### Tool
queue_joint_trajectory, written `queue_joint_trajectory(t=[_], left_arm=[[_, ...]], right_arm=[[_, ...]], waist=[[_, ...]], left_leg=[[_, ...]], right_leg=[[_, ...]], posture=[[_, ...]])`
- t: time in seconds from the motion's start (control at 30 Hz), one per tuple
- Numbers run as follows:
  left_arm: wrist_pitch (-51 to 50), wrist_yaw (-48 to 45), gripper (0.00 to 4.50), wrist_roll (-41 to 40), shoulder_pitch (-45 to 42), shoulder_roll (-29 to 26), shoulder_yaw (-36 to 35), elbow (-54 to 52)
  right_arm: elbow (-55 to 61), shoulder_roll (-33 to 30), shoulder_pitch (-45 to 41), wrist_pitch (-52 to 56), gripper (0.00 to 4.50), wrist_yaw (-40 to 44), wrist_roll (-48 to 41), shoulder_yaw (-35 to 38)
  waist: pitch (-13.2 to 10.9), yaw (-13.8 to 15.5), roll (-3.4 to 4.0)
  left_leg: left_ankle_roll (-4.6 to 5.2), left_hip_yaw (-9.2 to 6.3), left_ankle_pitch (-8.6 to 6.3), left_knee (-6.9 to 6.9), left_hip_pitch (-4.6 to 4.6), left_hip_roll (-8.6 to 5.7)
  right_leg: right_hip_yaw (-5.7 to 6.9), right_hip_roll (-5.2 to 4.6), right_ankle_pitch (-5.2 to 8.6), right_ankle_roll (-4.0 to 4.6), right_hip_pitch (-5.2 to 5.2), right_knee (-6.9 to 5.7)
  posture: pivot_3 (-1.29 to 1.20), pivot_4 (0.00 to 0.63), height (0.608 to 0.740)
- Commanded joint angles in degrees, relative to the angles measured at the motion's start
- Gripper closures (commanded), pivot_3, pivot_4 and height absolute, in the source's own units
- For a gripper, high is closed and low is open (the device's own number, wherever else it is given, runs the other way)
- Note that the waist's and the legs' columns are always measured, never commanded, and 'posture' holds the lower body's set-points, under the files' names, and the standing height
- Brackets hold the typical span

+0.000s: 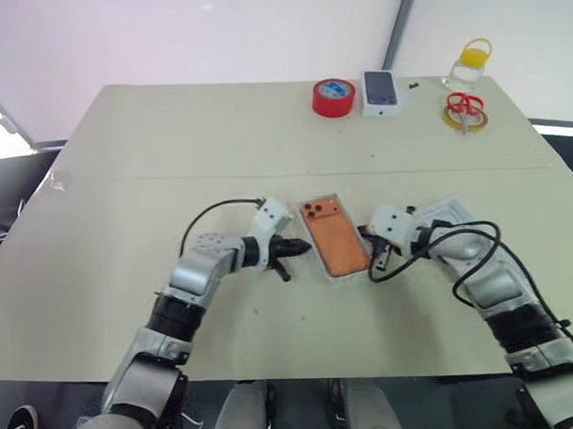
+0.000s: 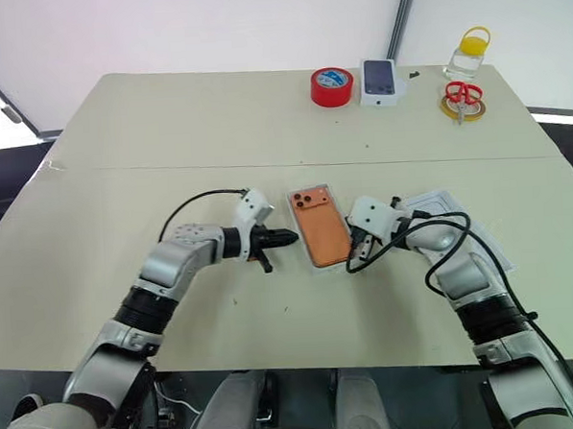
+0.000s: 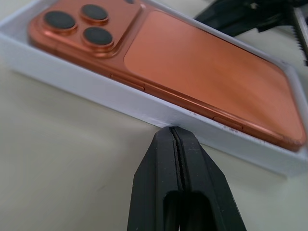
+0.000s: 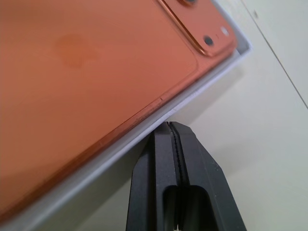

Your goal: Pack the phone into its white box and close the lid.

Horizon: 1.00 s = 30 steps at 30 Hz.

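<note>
The phone (image 1: 332, 236) lies back up in the white box (image 3: 144, 108) near the middle of the table (image 1: 167, 144), its three lenses at the far left corner. The box rim shows as a thin white edge all round the phone.

The left gripper (image 1: 290, 246) sits just left of the box, pointing right at its long left side. In the left wrist view its fingers (image 3: 159, 173) are pressed together, holding nothing, with the joined tip right at the box's white wall; whether it touches I cannot tell.

The right gripper (image 1: 374, 256) sits just right of the box, pointing left at its long right side. In the right wrist view its fingers (image 4: 192, 163) are also pressed together and empty, the tip right up against the box's outer wall.

The lid (image 1: 452, 213) lies flat on the table just behind the right arm, to the right of the box and apart from it; the arm and a black cable (image 1: 461, 239) cover part of it.

At the far edge stand a red tape roll (image 1: 333, 98), a small white box with a phone picture (image 1: 381, 92), a jar with a yellow cap (image 1: 470, 63) and red-handled scissors (image 1: 463, 104) on a yellow ring
</note>
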<state>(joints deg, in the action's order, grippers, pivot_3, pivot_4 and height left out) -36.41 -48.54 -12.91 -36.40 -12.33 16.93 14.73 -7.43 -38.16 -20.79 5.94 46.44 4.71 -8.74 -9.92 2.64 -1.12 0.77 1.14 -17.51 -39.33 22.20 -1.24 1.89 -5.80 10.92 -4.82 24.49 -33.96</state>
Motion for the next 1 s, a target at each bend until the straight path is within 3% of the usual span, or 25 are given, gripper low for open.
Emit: queue_joint_trajectory(t=[0.03,0.5,1.0], left_arm=[[4.2,-1.27,4.46,1.32,-4.19,4.82,3.26,3.42],[10.75,-3.55,4.46,5.39,-6.08,7.96,3.56,9.67],[12.5,-3.65,4.46,6.6,-5.06,4.49,0.48,9.12]], right_arm=[[4.96,-1.26,2.84,0.03,4.5,1.94,-1.42,0.48],[9.77,-4.95,10.09,1.38,4.5,1.34,-1.16,5.6],[9.32,-8.07,12.32,-0.54,4.5,0.59,-1.31,8.8]], waist=[[0.0,-0.1,0.0],[0.0,-0.31,-0.01],[-0.01,-0.47,-0.01]], left_leg=[[0.01,0.0,0.0,-0.01,0.0,0.0],[0.01,0.0,0.0,-0.01,-0.01,0.07],[0.01,0.0,0.01,-0.01,-0.03,0.1]], right_leg=[[0.01,0.0,0.0,0.0,0.0,0.01],[0.0,0.03,0.05,-0.02,0.01,0.01],[0.01,0.06,0.05,-0.04,0.02,-0.01]], posture=[[0.0,0.15,0.74],[0.0,0.15,0.74],[0.0,0.15,0.74]])
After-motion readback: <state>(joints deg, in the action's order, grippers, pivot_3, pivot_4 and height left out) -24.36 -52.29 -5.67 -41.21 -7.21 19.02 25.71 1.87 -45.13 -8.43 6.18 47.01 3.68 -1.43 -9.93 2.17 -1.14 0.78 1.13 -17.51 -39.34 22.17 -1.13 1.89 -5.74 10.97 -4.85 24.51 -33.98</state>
